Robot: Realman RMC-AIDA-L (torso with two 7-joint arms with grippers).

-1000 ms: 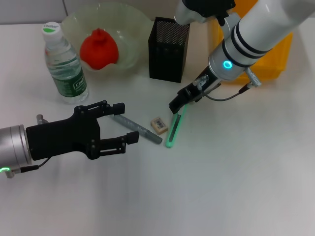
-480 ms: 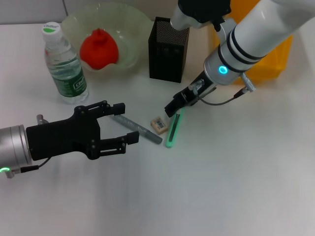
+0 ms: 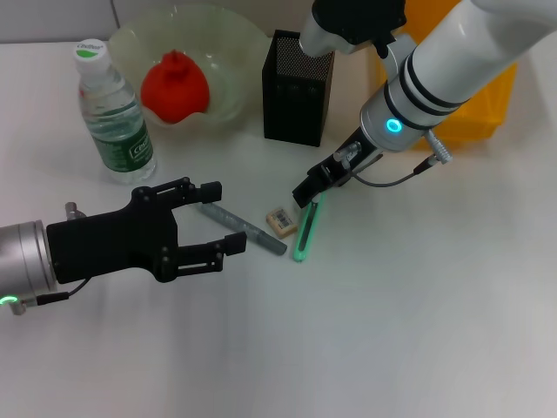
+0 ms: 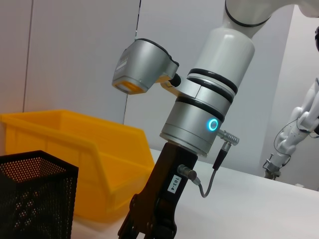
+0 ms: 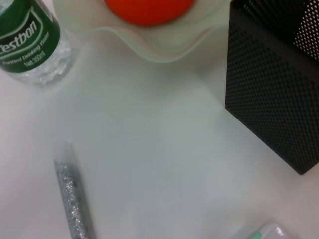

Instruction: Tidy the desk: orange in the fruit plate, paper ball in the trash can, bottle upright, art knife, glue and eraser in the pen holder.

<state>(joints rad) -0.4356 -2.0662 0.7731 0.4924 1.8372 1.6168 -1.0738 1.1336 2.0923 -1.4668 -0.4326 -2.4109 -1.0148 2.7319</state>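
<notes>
Head view: the right gripper, dark and slim on its white and silver arm, is seen poised at the upper end of the translucent green art knife, which lies flat on the white desk. Its fingers are parted; whether the knife is touched cannot be told. Just beside the knife lie the small tan eraser and the grey glitter glue stick, the eraser between the two. The black mesh pen holder is seen standing behind them, near the pale glass fruit plate, in which the red-orange orange already rests. The clear plastic water bottle with green label is standing upright at the far left. The yellow plastic bin is partly hidden behind the right arm; no paper ball is visible.

The black left gripper is held well above the desk near the glue stick, its fingers spread and nothing between them.

A pick-up of the knife is judged to be in hand. A grip so close to one end could let the long knife swing or slip, and the eraser alongside could be nudged away by a finger set down off-line. A tilted knife might also catch on the holder's rim.
</notes>
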